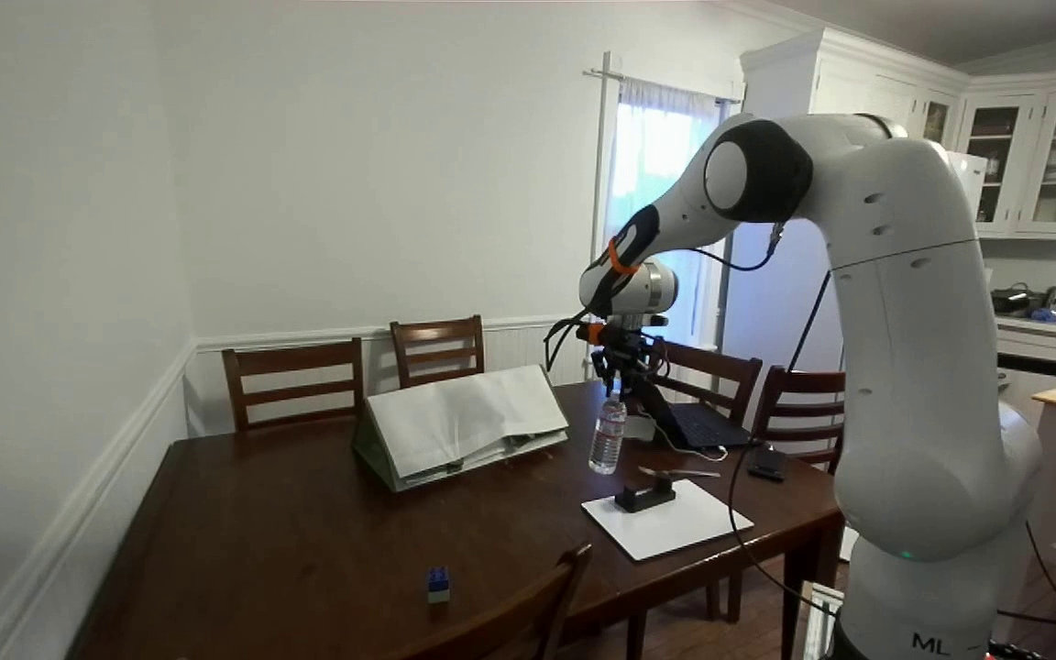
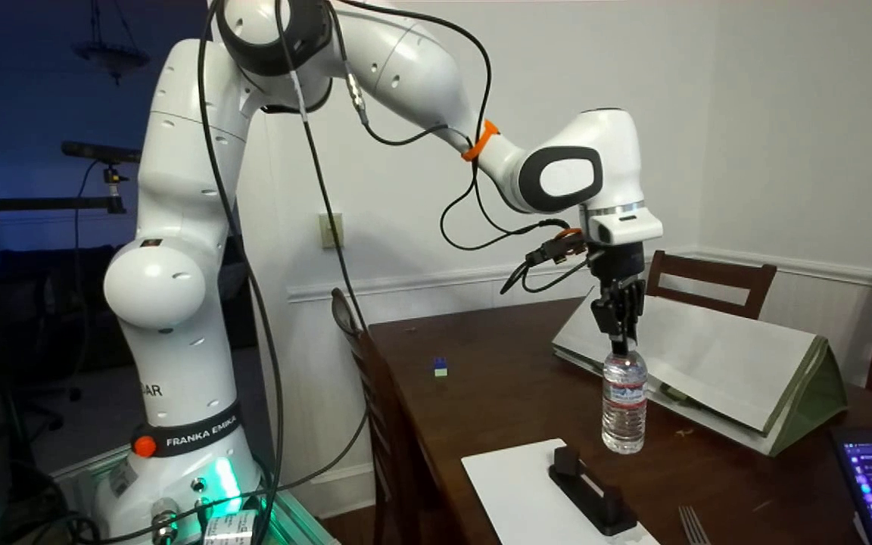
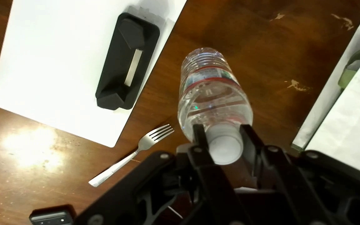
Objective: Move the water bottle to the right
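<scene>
A clear plastic water bottle with a white cap and a red-edged label shows in both exterior views (image 1: 609,435) (image 2: 624,401) and in the wrist view (image 3: 212,93). My gripper (image 1: 613,387) is above it, pointing down, and it also shows in an exterior view (image 2: 621,347). In the wrist view the two black fingers (image 3: 222,128) stand on either side of the cap and neck and close on them. The bottle looks slightly tilted in an exterior view. I cannot tell whether its base touches the table (image 1: 290,532).
A white board (image 1: 702,536) with a black holder (image 2: 595,496) lies beside the bottle. A fork (image 3: 147,142) is close by. A large paper bag (image 1: 468,422) lies on the bottle's other side. A laptop (image 1: 702,426), phone (image 1: 766,464) and small blue block (image 1: 438,582) are on the table.
</scene>
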You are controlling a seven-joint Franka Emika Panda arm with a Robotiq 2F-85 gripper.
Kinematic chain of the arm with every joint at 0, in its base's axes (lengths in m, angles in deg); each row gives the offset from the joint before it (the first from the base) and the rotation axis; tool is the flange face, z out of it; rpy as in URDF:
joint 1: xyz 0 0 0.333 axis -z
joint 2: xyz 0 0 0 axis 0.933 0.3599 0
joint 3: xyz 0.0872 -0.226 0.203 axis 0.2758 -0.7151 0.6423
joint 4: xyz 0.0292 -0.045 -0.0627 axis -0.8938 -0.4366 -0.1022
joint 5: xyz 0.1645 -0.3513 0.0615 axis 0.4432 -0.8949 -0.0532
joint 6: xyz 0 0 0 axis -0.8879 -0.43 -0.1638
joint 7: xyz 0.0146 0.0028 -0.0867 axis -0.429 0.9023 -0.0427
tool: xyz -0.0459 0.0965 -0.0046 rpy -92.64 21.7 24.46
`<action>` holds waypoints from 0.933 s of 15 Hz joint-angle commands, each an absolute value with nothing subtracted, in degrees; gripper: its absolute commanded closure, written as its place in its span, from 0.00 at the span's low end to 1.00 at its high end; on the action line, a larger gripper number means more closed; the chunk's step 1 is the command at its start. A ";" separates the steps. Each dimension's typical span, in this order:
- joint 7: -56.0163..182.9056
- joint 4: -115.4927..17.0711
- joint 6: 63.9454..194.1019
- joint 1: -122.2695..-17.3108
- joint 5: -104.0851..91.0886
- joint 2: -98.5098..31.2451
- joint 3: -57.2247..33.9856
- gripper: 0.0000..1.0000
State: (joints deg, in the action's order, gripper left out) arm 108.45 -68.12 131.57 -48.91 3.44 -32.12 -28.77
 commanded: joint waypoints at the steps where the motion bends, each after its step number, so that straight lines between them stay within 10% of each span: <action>1: 108.50 -64.41 133.73 -48.30 6.63 -28.34 -28.86 0.89; 7: 109.18 -62.34 134.91 -48.61 7.02 -24.54 -29.39 0.88; 9: 109.72 -61.89 134.41 -48.78 6.87 -24.07 -29.57 0.44; 14: 109.02 -66.46 131.61 -51.97 2.91 -31.32 -30.41 0.16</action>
State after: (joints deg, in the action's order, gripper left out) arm 109.00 -62.79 134.33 -49.59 5.62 -25.28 -29.42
